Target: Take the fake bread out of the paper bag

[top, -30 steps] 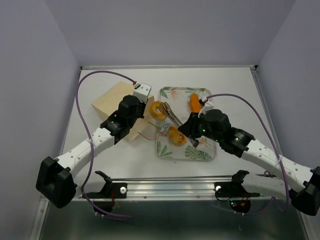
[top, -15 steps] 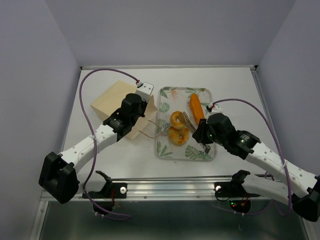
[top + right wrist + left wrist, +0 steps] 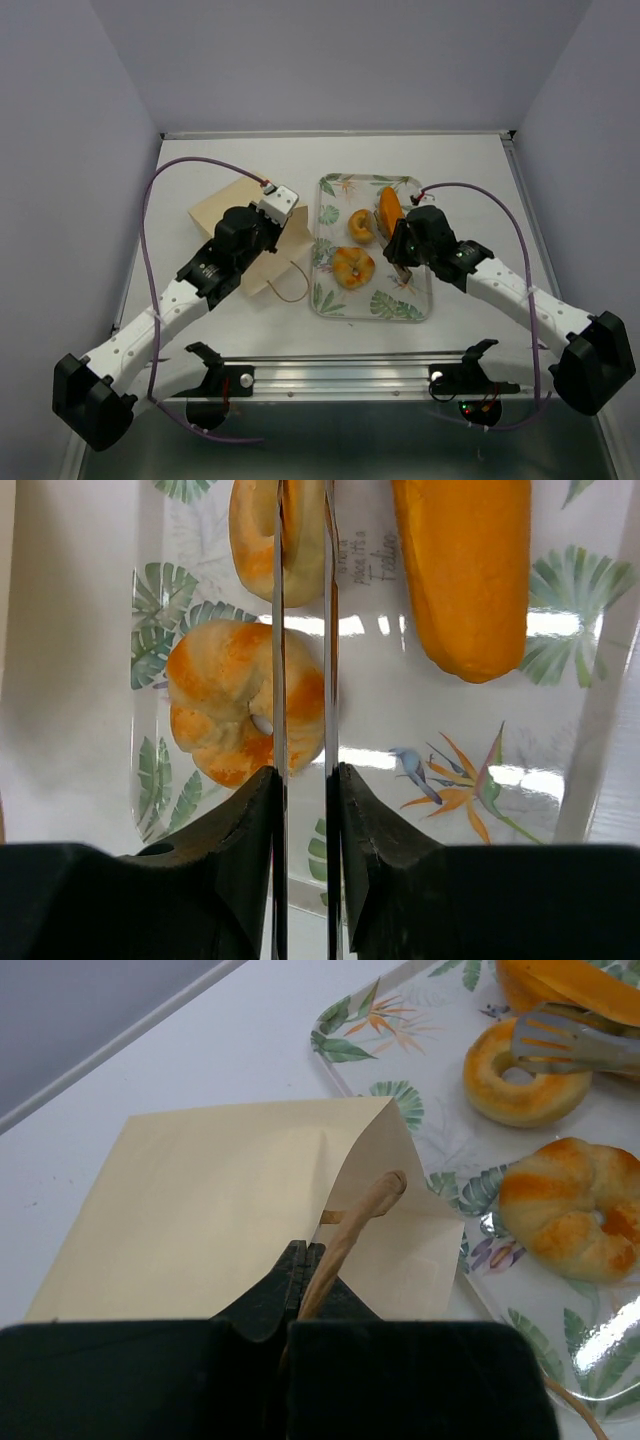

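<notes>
The tan paper bag (image 3: 215, 208) (image 3: 210, 1200) lies flat left of the tray, its mouth facing the tray. My left gripper (image 3: 276, 222) (image 3: 303, 1258) is shut on one of the bag's brown loop handles (image 3: 355, 1225). My right gripper (image 3: 400, 247) (image 3: 303, 775) is shut on metal tongs (image 3: 278, 660) (image 3: 570, 1045). The tong blades straddle one side of a ring bun (image 3: 360, 225) (image 3: 252, 540) (image 3: 510, 1085) over the tray. On the tray also lie a second ring bun (image 3: 352, 266) (image 3: 225, 715) (image 3: 570, 1220) and the long loaf (image 3: 390, 208) (image 3: 465, 570).
The leaf-patterned white tray (image 3: 385, 305) (image 3: 440, 740) (image 3: 440, 1140) sits mid-table between the arms. The bag's other handle loop (image 3: 287, 285) lies on the table near the tray's left edge. Purple cables arch over both arms.
My right arm has carried the ring bun in the tongs from beside the bag's mouth rightward over the tray. The left arm has shifted a little, still gripping the handle.
</notes>
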Controlling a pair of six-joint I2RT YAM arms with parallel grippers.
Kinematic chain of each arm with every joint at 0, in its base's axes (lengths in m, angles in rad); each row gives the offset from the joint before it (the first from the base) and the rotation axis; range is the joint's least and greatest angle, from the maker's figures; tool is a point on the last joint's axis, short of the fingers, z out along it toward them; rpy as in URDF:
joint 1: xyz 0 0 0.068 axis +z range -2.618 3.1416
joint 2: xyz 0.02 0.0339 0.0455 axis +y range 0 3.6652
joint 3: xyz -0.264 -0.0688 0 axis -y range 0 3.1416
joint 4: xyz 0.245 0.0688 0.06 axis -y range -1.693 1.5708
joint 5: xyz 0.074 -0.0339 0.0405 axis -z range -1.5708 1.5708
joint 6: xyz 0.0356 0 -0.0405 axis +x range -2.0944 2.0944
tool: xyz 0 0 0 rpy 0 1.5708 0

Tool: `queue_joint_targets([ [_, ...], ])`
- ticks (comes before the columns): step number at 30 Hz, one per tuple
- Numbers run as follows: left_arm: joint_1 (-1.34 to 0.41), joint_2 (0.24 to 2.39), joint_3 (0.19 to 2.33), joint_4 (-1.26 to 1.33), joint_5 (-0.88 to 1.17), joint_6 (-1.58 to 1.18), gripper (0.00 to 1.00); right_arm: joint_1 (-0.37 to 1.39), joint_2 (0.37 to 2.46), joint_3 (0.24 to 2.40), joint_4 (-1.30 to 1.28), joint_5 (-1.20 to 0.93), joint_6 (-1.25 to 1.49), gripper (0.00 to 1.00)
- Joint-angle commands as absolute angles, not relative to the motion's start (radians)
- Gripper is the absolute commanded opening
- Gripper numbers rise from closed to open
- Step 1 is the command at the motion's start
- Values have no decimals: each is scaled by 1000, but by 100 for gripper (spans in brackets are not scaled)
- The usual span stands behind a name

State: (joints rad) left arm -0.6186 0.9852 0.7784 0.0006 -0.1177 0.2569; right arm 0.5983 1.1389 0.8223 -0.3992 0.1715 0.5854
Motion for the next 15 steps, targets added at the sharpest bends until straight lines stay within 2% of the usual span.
queue_joint_targets([
  [1, -614, 898, 739, 32, -44, 310, 0, 588, 1173, 871, -265, 130, 577, 19],
  [3, -615, 876, 716, 29, -34, 319, 0, 588, 1183, 874, -264, 127, 580, 28],
  [4, -615, 873, 712, 28, -29, 319, 0, 588, 1183, 874, -265, 129, 580, 37],
  [7, -615, 894, 715, 28, -32, 313, 0, 588, 1163, 874, -268, 135, 572, 44],
  [15, -615, 968, 753, 15, -57, 298, 0, 588, 1085, 896, -328, 156, 563, 55],
])
